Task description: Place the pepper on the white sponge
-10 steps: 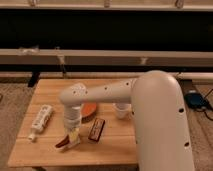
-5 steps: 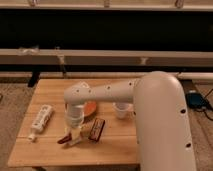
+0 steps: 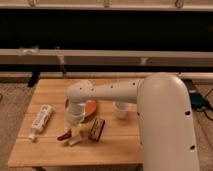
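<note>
The gripper (image 3: 75,128) hangs low over the front of the counter (image 3: 50,152), its jaws pressed together and apparently pinching one end of the pepper (image 3: 64,135). The pepper slants out to the left with its tapered tip pointing down toward the wood. The white sponge (image 3: 75,141) lies directly below the jaws, touching or nearly touching the pepper's inner end; which of the two cannot be told.

In the last second the wrist (image 3: 80,100) has drifted a little to the right and the pepper has moved back slightly with it, coming in closer to the sponge. By that reading the carry is nearly over and the set-down is next. Most of the pepper looks to be left of the pad rather than over it, so a further nudge to the right seems needed before letting go.

Room is tight on the right, where a dark bar (image 3: 96,129) sits just beside the sponge. Behind, an orange dish (image 3: 90,107) lies under the wrist, with a white cup (image 3: 120,109) further right. The left is freer: a white tube (image 3: 41,120) rests well apart, with bare wood between. The sponge is near the counter's front edge, so a pepper that rolls could go over. The arm (image 3: 165,125) fills the right side.
</note>
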`<state>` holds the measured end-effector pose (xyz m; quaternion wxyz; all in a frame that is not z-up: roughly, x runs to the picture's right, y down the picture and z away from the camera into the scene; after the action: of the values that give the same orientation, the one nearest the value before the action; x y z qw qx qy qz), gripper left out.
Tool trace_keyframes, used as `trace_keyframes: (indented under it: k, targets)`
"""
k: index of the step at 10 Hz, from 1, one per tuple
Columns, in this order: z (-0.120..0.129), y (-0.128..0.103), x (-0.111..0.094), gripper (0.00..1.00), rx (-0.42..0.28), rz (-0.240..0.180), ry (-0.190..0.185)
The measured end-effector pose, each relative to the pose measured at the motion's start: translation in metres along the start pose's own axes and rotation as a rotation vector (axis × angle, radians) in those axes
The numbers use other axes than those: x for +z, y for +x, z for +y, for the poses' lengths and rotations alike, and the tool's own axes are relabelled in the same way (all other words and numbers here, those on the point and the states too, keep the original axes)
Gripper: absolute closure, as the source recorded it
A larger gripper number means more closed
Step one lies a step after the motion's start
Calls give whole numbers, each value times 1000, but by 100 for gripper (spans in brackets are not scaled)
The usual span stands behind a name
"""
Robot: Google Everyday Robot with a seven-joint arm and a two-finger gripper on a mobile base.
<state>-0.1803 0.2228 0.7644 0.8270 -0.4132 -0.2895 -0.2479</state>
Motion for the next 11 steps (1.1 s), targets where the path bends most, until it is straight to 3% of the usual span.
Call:
trace_keyframes:
  k: [6, 11]
  targets:
    - [-7, 9, -2, 98, 22, 3, 24]
    - [-7, 9, -6, 52, 39, 7, 34]
